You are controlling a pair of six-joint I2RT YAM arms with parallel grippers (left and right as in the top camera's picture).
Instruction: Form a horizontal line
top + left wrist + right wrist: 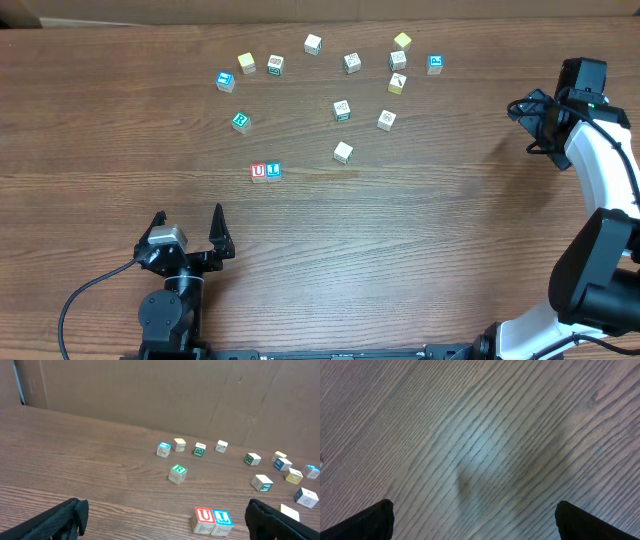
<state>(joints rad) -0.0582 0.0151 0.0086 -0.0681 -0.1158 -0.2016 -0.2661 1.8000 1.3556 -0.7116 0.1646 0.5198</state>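
A brown wood-grain tabletop (420, 230) was seen filling the overhead view, and a cardboard wall (150, 395) was seen behind it from the left wrist. The right arm (600, 200) was placed well to the right of the red U cube (259, 172), by the tabletop's edge. The left arm (170, 310) was placed on the near side of that cube, slightly left. The left tool (189, 212) was held with its fingers spread wide apart and nothing between them, near the U cube on its near left. The right tool (474, 507) was spread just as wide, with only bare wood seen under it. The horizontal line (266, 172) was made up of two cubes: the U cube and a blue letter cube (274, 171) pressed against its right side. A green R cube (240, 121) was set apart, beyond the U cube and slightly left. A white cube (343, 152) was set to the right of the U cube and a little beyond. The other loose cubes (342, 110) were scattered farther beyond the U cube, none touching the row.
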